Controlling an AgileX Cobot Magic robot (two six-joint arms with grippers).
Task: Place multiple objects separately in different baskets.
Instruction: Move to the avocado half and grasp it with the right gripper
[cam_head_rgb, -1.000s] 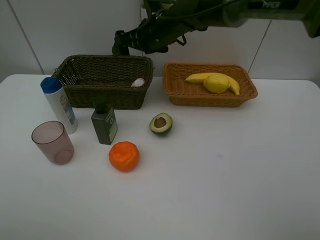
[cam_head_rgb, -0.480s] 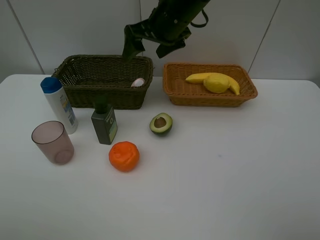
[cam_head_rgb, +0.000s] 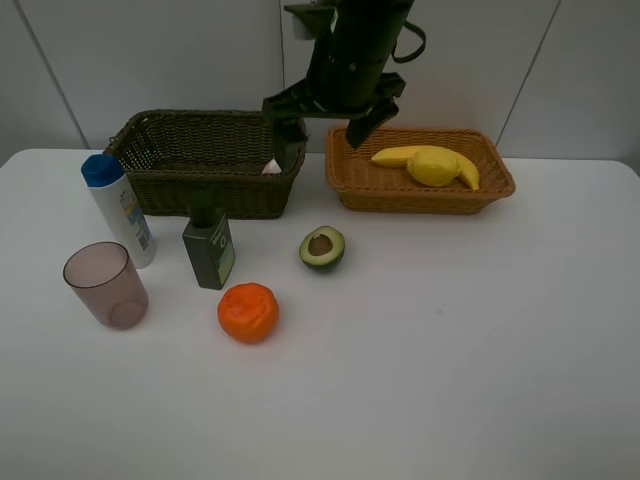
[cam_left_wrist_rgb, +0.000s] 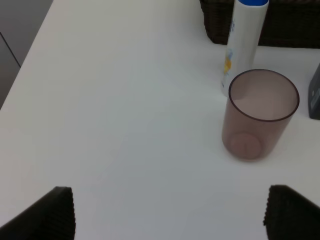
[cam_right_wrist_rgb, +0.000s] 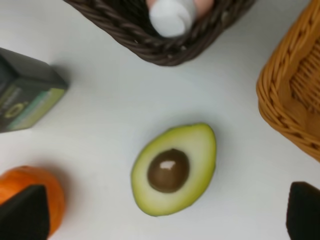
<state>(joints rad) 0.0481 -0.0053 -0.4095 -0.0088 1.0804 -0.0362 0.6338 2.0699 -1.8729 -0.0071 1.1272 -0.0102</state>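
The right gripper hangs spread wide and empty over the avocado half on the desk — between the dark basket and the orange basket, which holds banana and lemon. The left gripper, also spread, hovers near the cup.

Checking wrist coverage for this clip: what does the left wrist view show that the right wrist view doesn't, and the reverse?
Only the left wrist view: the translucent mauve cup, upright, and the white blue-capped bottle next to it.

Only the right wrist view: the avocado half, cut side up, the orange, the pink white-capped bottle inside the dark basket, and a corner of the orange-tan basket.

Both: the dark basket, the dark green square bottle (only its edge in the left wrist view) and the white table.
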